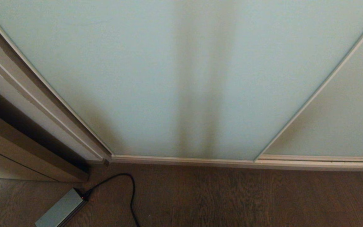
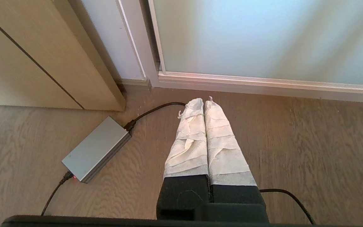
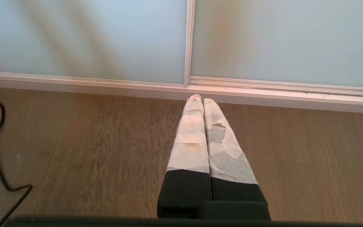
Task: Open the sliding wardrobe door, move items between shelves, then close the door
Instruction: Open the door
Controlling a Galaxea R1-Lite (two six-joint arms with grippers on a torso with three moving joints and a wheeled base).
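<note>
Hanging low over the floor at six o'clock of the sliding wardrobe door, left claw and right claw sit pressed together, empty, likely parked because the door is not yet opened.

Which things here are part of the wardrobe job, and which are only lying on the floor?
For the job:
- sliding wardrobe door, closed
- second glass panel
- left gripper, shut, empty
- right gripper, shut, empty

Just lying about:
- grey power box
- black cable
- wooden cabinet
</note>
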